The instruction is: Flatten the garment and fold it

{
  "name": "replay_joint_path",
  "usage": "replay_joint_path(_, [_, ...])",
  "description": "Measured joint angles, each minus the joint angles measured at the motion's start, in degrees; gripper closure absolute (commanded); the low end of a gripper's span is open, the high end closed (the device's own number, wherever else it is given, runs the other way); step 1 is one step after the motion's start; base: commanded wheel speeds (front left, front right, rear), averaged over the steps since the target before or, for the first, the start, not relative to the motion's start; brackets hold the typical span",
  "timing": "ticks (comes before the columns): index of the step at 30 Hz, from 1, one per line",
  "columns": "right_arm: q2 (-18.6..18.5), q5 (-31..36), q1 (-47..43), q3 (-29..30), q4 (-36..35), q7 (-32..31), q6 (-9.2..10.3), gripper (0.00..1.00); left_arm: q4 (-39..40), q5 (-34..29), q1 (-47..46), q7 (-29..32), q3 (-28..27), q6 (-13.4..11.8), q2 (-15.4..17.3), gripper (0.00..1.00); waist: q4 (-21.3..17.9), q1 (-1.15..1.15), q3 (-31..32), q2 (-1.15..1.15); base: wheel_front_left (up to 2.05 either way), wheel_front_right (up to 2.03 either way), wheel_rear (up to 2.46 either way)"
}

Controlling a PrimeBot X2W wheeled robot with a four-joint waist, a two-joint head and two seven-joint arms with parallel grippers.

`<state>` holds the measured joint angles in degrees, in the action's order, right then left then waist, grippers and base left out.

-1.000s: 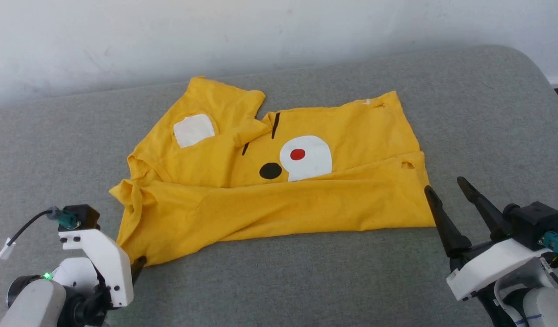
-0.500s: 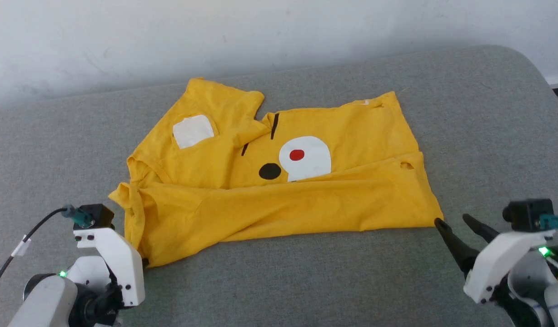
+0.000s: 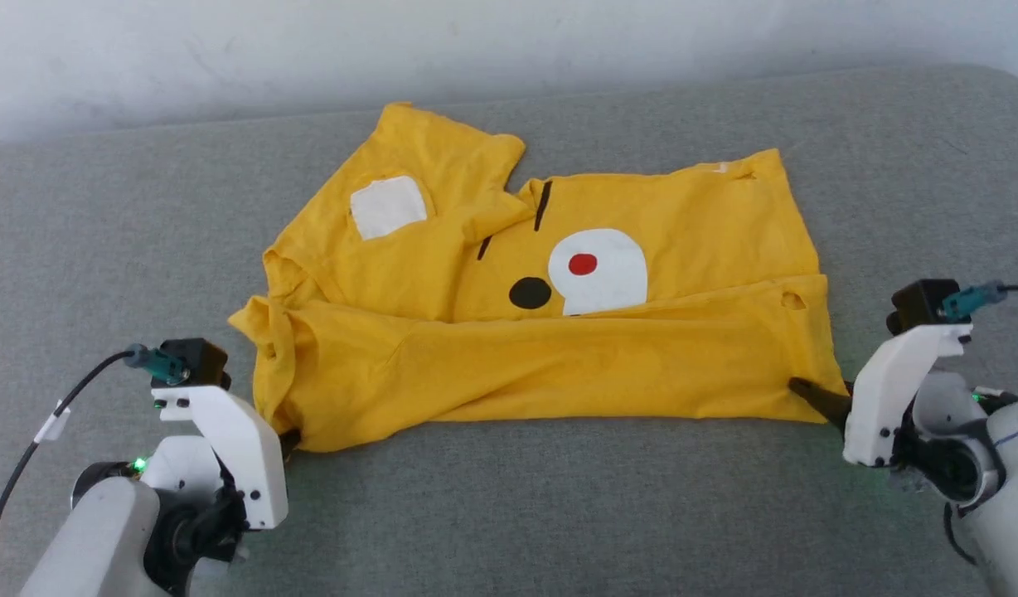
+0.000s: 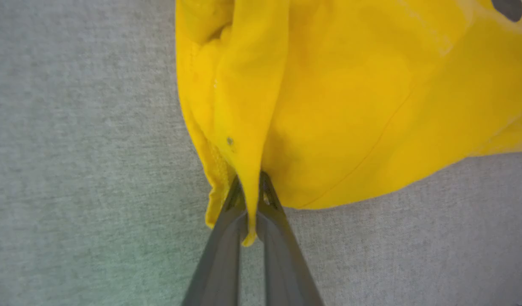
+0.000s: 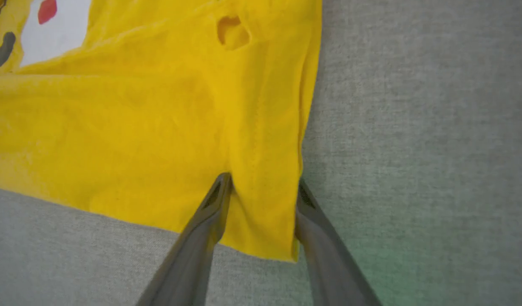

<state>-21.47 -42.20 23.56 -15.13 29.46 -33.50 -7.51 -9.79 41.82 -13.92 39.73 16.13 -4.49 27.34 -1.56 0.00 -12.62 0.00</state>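
Left wrist view: between the shut jaws of the left gripper [image 4: 249, 180], a thin ridge of shirt [image 4: 350, 106], pinched at the near-left corner, cloth fanning away toward 12 and 2 o'clock.

Right wrist view: jaws of the right gripper [image 5: 263, 180] apart, one finger on each side of the near-right corner, not closed on it. Small hole [image 5: 232, 32] in the cloth further out, at 12 o'clock.

Head view, outward: shirt in the middle of the grey cushion [image 3: 509, 514], long axis from 9 to 3 o'clock. Near edge strung between the two grippers, left at 7 o'clock, right at 4 o'clock. Near flap doubled over the front, covering the lower edge of the print [image 3: 596, 269]. Sleeve with white patch [image 3: 386, 206] crumpled at 11 o'clock. Not flat yet, no tidy fold made.

Judged step in hand: securing both near corners. Likely need: right jaws shut first, then an even pull outward along the 9-to-3 axis. Each arm beside its own corner, neither nearer. Risk: a one-sided tug dragging the shirt toward 9 o'clock.
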Motion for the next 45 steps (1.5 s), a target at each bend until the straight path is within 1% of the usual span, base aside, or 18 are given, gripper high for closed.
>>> replay_joint_path(3, [-0.73, -2.83, 1.21, -1.04, 0.6, -3.26, -0.01, 1.0, -0.03, 0.0, -0.19, -0.66, 0.21, 0.43, -0.29, 1.0, 0.68, 0.0, -0.23, 0.0, 0.0, 0.0, 0.0])
replay_joint_path(5, [-1.23, -3.3, 1.47, -1.89, 0.48, -3.35, -0.01, 1.0, 0.02, 0.01, -0.19, -0.99, 0.25, 0.43, -0.47, 1.0, 0.8, 0.01, -0.05, 0.0, 0.0, 0.0, 0.0])
replay_joint_path(8, [-2.04, -3.34, 1.54, -3.35, -0.36, -2.21, -0.01, 1.0, 0.27, 0.03, -0.12, -1.33, 0.22, 0.43, -0.44, 1.0, 0.72, 0.01, 0.75, 0.0, 0.0, 0.0, 0.0])
replay_joint_path(11, [-2.69, -2.57, 1.26, -5.35, -2.37, 0.69, -0.01, 1.0, 1.93, 0.05, 0.63, -1.43, -0.21, 0.27, -0.1, 1.0, 0.6, 0.02, 1.99, 0.0, 0.0, 0.0, 0.0])
replay_joint_path(14, [-4.1, -1.8, 0.82, -6.36, -5.65, 3.41, -0.01, 1.0, 5.23, 0.03, 2.53, -1.33, -1.05, -1.3, 0.99, 1.0, 0.61, 0.01, 3.48, 0.0, 0.0, 0.0, 0.0])
replay_joint_path(18, [-6.53, -1.02, -0.63, -7.1, -10.74, 5.17, -0.01, 1.0, 10.79, 0.03, 5.69, -0.82, -2.6, -3.27, 2.82, 1.0, 0.95, 0.01, 5.41, 0.0, 0.0, 0.0, 0.0])
replay_joint_path(23, [-8.37, -0.68, -5.91, -6.78, -17.18, 5.81, -0.02, 1.0, 17.36, -0.04, 11.96, -0.33, -4.69, -6.13, 5.44, 1.0, 1.58, 0.0, 7.81, 0.0, 0.0, 0.0, 0.0])
replay_joint_path(26, [-9.02, -0.62, -9.89, -5.47, -20.25, 4.36, -0.02, 1.0, 20.6, -0.02, 16.11, -0.05, -6.39, -7.99, 6.68, 1.0, 1.99, -0.01, 9.02, 0.0, 0.0, 0.0, 0.0])
replay_joint_path(30, [-8.78, -0.02, -15.05, -3.01, -22.28, 1.98, -0.02, 1.0, 22.86, 0.97, 21.41, 0.16, -7.86, -9.77, 6.97, 1.0, 2.39, -0.01, 9.93, 0.0, 0.0, 0.0, 0.0])
replay_joint_path(33, [-8.21, 0.54, -17.68, -1.51, -22.19, 0.87, -0.02, 1.0, 22.97, 1.86, 23.85, 0.16, -8.2, -10.22, 6.78, 1.0, 2.45, -0.01, 10.17, 0.0, 0.0, 0.0, 0.0])
replay_joint_path(35, [-6.42, 1.69, -21.33, 0.09, -21.45, 0.18, -0.02, 1.0, 21.24, 2.7, 25.57, -0.98, -7.98, -10.17, 5.22, 1.0, 2.62, -0.01, 10.14, 0.0, 0.0, 0.0, 0.0])
replay_joint_path(36, [-5.63, 2.4, -22.28, 0.34, -21.01, 0.07, -0.02, 0.73, 20.02, 2.76, 25.55, -1.62, -7.78, -10.1, 4.52, 0.82, 2.66, -0.01, 10.07, 0.0, 0.0, 0.0, 0.0])
replay_joint_path(37, [-5.04, 3.34, -23.16, 0.25, -20.91, -0.19, -0.02, 0.0, 18.98, 3.14, 25.51, -2.2, -7.67, -10.04, 3.74, 0.47, 2.66, -0.01, 9.98, 0.0, 0.0, 0.0, 0.0])
replay_joint_path(38, [-4.31, 3.69, -23.85, 0.4, -20.93, -0.09, -0.02, 0.0, 17.89, 3.6, 25.38, -2.67, -7.67, -9.82, 2.99, 0.0, 2.64, -0.01, 9.91, 0.0, 0.0, 0.0, 0.0])
replay_joint_path(41, [-2.34, 5.08, -24.38, 0.68, -22.13, 1.77, -0.02, 0.0, 15.57, 3.58, 24.77, -4.05, -7.72, -9.66, 2.26, 0.0, 2.22, 0.0, 9.9, 0.0, 0.0, 0.0, 0.0])
replay_joint_path(43, [-1.96, 6.73, -24.52, 1.19, -23.97, 4.2, -0.02, 0.0, 15.15, 3.53, 23.61, -5.21, -8.03, -9.55, 2.2, 0.0, 1.83, 0.0, 9.95, 0.0, 0.0, 0.0, 0.0])
replay_joint_path(45, [-1.8, 9.14, -24.76, 2.65, -26.27, 7.23, -0.02, 0.0, 15.19, 3.37, 21.79, -6.56, -8.44, -8.75, 2.24, 0.0, 1.49, 0.0, 9.95, 0.0, 0.0, 0.0, 0.0])
